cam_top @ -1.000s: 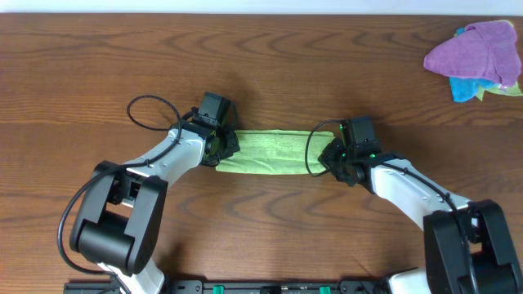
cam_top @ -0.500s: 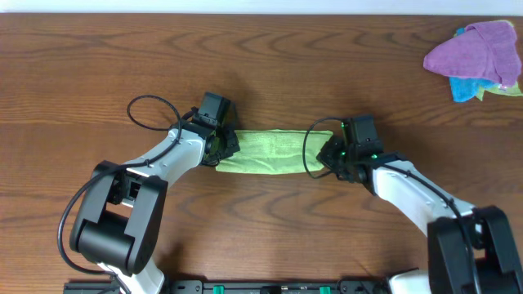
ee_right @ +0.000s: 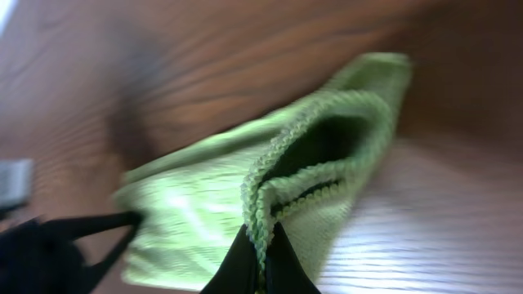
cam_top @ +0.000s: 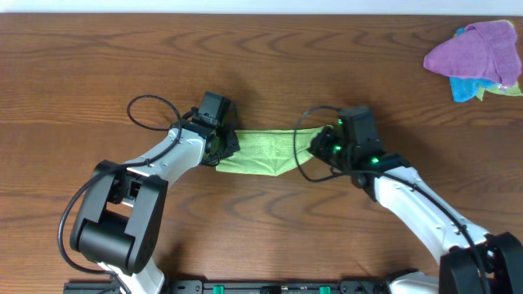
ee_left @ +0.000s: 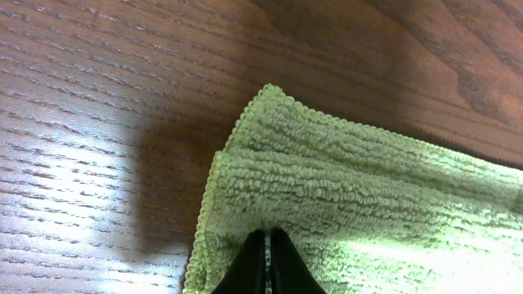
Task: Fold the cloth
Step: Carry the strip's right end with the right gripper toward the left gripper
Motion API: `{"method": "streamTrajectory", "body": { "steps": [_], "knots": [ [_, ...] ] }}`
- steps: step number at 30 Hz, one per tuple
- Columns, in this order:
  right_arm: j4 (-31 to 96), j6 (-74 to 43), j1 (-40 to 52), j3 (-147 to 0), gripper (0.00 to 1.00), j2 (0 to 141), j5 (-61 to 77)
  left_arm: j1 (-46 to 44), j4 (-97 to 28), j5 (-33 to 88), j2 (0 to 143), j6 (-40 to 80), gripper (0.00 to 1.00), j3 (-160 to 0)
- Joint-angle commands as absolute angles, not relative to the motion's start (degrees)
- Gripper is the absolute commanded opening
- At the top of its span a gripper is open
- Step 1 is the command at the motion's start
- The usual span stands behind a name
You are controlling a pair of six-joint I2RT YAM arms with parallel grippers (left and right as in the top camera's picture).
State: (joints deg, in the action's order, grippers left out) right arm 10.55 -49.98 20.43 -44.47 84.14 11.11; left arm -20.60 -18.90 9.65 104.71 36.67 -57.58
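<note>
You hold the cloth [cam_top: 263, 152] at both short ends. It lies as a narrow strip near the middle of the surface [cam_top: 261, 65], its long axis running left to right between the two arms.

Your left end effector [cam_top: 222, 147] is clenched on the left end, low against the wood. The left wrist view shows its fingertips [ee_left: 252, 265] pinched on the pile just in from the hemmed corner.

Your right end effector [cam_top: 320, 147] is clenched on the right end. The right wrist view shows several hemmed layers caught between the tips. That end appears raised off the wood, though blur limits certainty.

Judgement: the coming fold turns on the strip's length. Travel lies from the right end toward the left, along the long axis. Your right arm is placed to carry and the left to anchor.

The purple cloth [cam_top: 474, 47] and blue cloth [cam_top: 464, 88] sit well apart at the far right corner and do not obstruct.
</note>
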Motion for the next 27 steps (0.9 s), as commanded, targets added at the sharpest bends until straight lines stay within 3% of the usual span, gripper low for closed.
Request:
{"method": "streamTrajectory", "body": {
  "steps": [1, 27],
  "knots": [
    [9.8, -49.2, 23.5, -47.6, 0.01, 83.5, 11.6, -20.9, -19.6, 9.1, 107.3, 37.3, 0.06, -57.4],
    [5.5, -51.9, 34.4, -50.2, 0.01, 87.0, 6.9, -20.9, -21.1, 12.4, 104.4, 34.2, 0.06, -57.6]
  ]
}}
